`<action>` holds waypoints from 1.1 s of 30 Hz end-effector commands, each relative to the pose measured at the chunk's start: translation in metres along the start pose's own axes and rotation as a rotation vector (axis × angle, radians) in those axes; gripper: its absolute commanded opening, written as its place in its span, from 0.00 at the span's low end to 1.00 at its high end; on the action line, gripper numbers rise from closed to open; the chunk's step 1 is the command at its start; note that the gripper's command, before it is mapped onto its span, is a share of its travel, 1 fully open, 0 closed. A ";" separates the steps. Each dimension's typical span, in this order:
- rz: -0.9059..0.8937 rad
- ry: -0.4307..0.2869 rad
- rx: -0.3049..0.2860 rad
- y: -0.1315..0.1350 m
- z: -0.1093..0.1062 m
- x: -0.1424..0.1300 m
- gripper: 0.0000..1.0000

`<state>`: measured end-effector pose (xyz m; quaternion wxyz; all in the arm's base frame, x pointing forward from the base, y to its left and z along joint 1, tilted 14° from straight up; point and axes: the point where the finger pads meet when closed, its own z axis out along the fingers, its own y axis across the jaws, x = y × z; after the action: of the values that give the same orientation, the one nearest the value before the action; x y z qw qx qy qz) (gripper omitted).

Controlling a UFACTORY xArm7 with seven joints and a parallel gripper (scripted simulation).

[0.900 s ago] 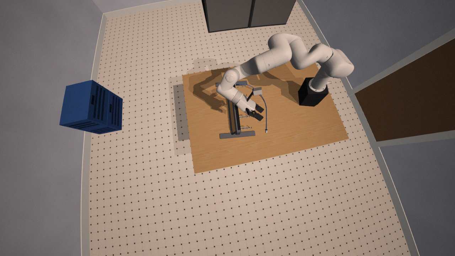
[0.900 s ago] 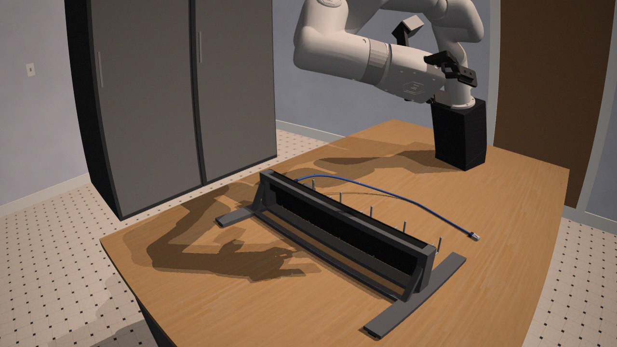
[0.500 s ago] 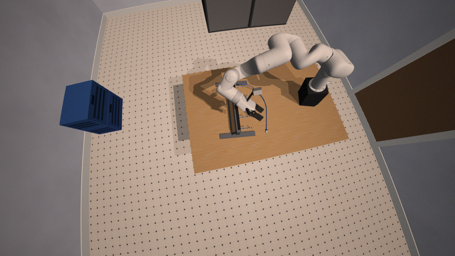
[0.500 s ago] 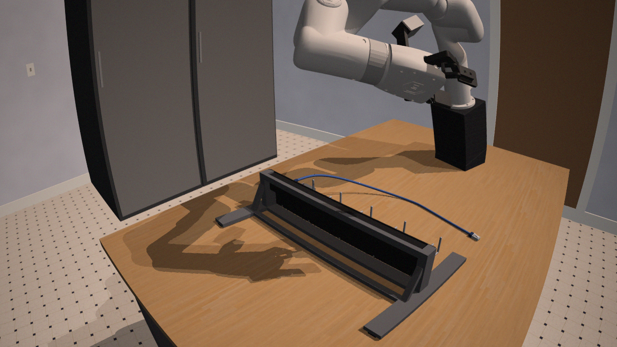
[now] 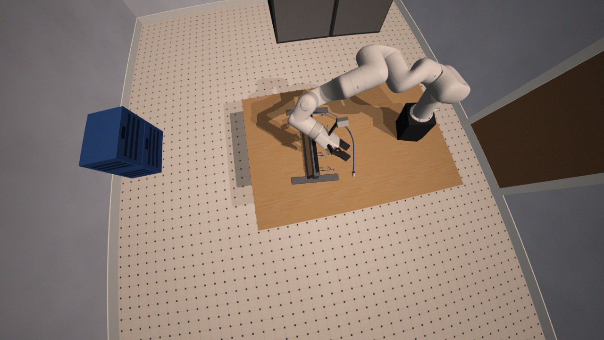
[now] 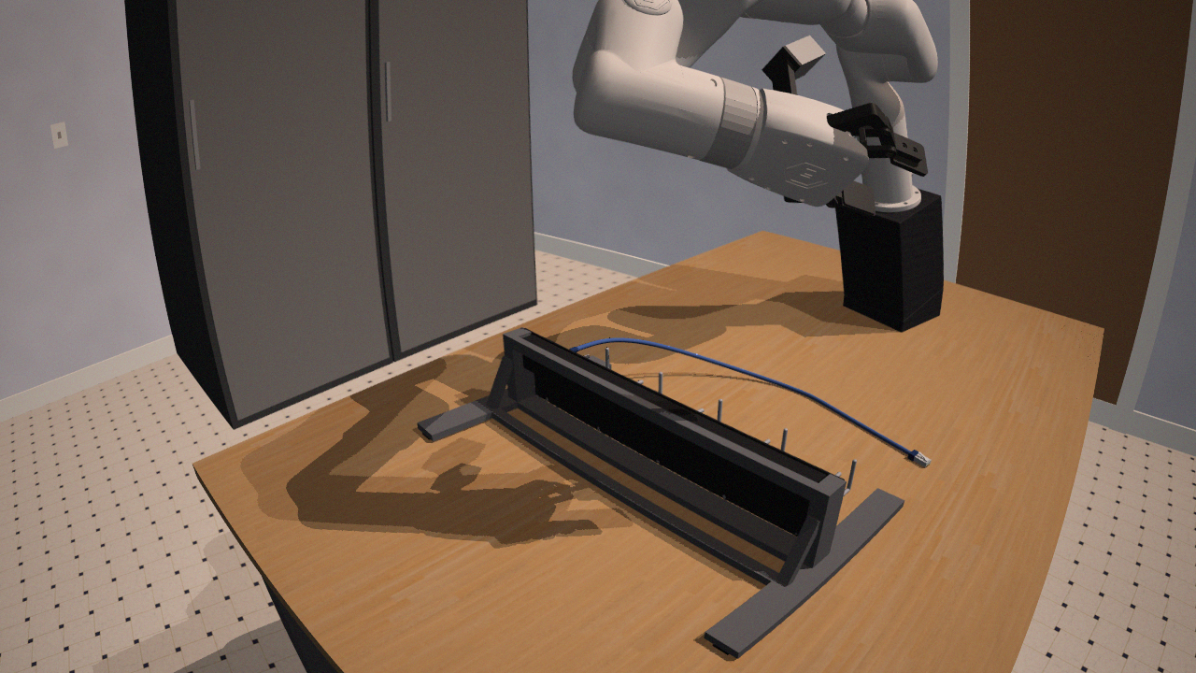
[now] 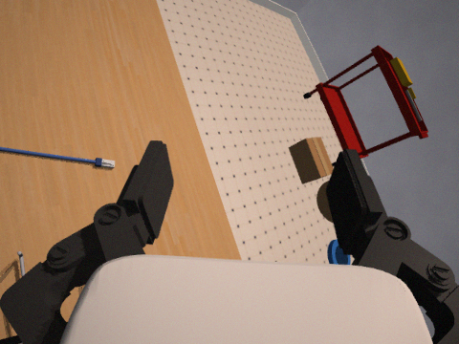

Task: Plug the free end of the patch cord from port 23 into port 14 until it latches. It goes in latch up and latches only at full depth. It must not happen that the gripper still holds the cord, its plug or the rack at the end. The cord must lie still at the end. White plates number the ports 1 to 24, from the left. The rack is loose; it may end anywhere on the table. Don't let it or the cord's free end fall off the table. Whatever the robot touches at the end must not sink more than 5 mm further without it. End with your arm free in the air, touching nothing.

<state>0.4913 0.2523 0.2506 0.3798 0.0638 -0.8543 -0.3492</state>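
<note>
Pale housing of the gripper [image 5: 347, 151] [image 6: 890, 171] [image 7: 253, 148] fills the bottom of the wrist view; beyond it, the table [image 5: 380, 177] [image 6: 1003, 401] [image 7: 72, 72] ends in a slanting edge between the two fingers, with the speckled floor [image 5: 189, 253] [image 6: 83, 519] [image 7: 258, 119] past it; a brown box [image 7: 306, 162] and a red cart [image 7: 346, 124] stand out there, well apart from the table. Along the table, the rack [image 5: 315, 169] [image 6: 685, 421] rests on crosswise feet, its near foot [image 5: 314, 178] [image 6: 803, 577] set in from the edges; bare wood gives room beside the plug and toward the arm's base [image 5: 407, 126] [image 6: 886, 276], while upright metal pegs [image 5: 327, 169] [image 6: 851, 475] [image 7: 21, 263] make the rack's port side tighter. The gripper is wide open in the air, above the table, holding nothing and touching nothing; the blue cord [image 5: 353, 148] [image 6: 735, 365] [image 7: 53, 155] runs from the rack's far end in an arch, its free plug [image 5: 353, 174] [image 6: 920, 458] [image 7: 107, 163] lying out on the wood, apart from rack and fingers, unplugged; the port numbers cannot be read.
</note>
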 end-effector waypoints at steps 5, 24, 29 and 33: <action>-0.133 -0.040 0.160 -0.020 0.021 -0.014 1.00; -0.374 -0.107 0.458 -0.064 0.063 -0.041 1.00; -0.462 -0.132 0.567 -0.080 0.078 -0.050 1.00; -0.506 -0.143 0.621 -0.087 0.086 -0.055 1.00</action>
<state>0.4586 0.2531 0.1311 0.2200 0.3369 -0.8980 -0.1782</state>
